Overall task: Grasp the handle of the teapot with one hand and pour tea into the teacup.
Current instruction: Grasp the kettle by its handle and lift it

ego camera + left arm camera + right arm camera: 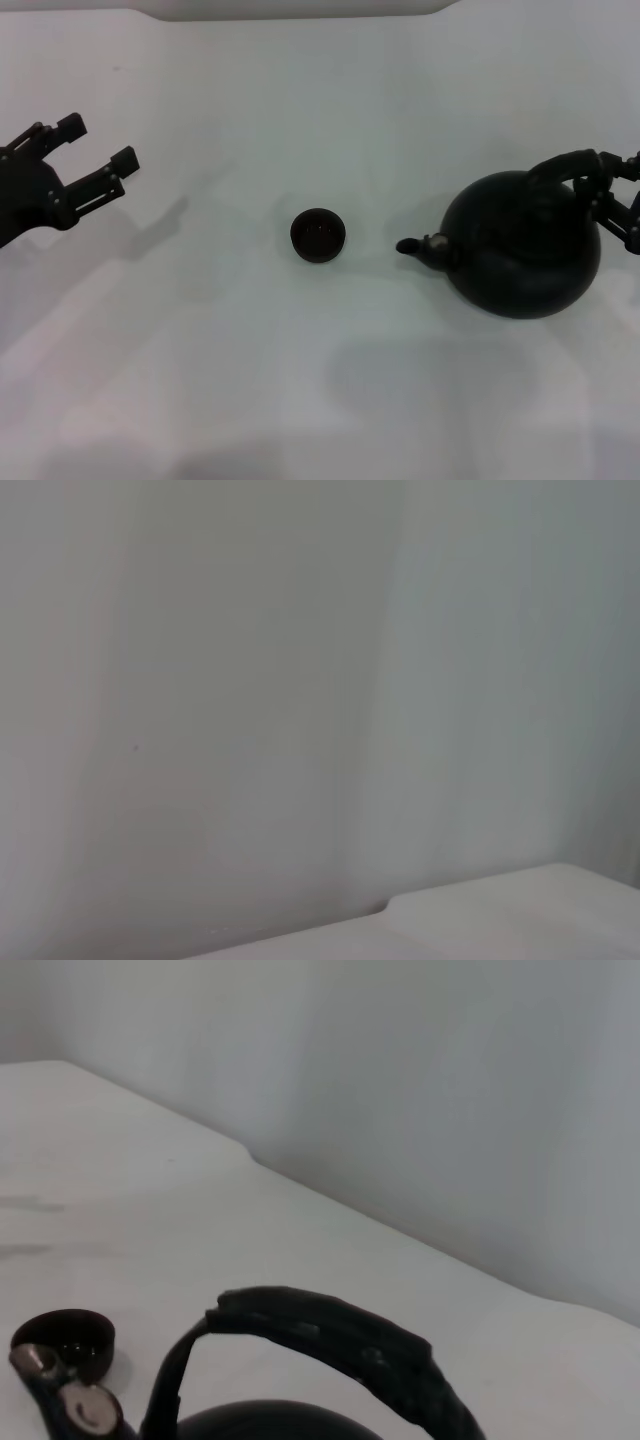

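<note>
The matte black teapot (pixel 525 245) stands on the white table at the right, its spout (pixel 420 246) pointing left at the teacup (pixel 318 235), a small dark cup in the middle of the table. The black arched handle (pixel 562 166) stands up over the pot. My right gripper (pixel 605 190) is open at the handle's right end, its fingers apart; I cannot tell if they touch it. The right wrist view shows the ribbed handle (pixel 340 1335) close by, with the spout (pixel 85 1410) and teacup (pixel 65 1338) beyond it. My left gripper (pixel 95 145) hangs open and empty at the far left.
The white table (pixel 300 380) ends at a pale back wall (pixel 300 8). A bare gap lies between the spout and the cup. The left wrist view shows only wall and a strip of the table edge (pixel 500 900).
</note>
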You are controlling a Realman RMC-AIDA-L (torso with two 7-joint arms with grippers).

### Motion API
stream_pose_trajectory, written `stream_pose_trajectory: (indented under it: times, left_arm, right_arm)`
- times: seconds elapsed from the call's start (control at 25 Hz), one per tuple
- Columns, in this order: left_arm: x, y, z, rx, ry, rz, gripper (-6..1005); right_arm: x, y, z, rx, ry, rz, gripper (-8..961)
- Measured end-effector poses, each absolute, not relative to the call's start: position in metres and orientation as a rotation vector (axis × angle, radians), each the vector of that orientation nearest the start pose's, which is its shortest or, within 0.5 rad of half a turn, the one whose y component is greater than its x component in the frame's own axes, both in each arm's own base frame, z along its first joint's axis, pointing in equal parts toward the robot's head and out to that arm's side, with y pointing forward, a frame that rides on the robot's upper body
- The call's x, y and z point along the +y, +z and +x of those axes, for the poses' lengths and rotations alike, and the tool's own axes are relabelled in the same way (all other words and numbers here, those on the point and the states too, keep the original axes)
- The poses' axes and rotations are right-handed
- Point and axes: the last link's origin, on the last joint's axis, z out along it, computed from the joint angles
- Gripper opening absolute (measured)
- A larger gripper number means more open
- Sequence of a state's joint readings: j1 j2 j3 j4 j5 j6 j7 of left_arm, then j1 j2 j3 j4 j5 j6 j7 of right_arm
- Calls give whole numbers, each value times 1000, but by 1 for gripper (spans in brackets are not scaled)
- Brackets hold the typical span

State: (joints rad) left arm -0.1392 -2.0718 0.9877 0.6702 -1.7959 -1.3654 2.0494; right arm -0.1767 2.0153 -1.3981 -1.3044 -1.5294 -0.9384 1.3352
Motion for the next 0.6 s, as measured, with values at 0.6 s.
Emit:
stream_pose_trajectory:
  times: [0.6]
  left_arm:
    - [267, 20, -334, -624, -837, -2188, 851]
  right_arm:
    - [258, 43, 308, 454, 321, -2279, 131]
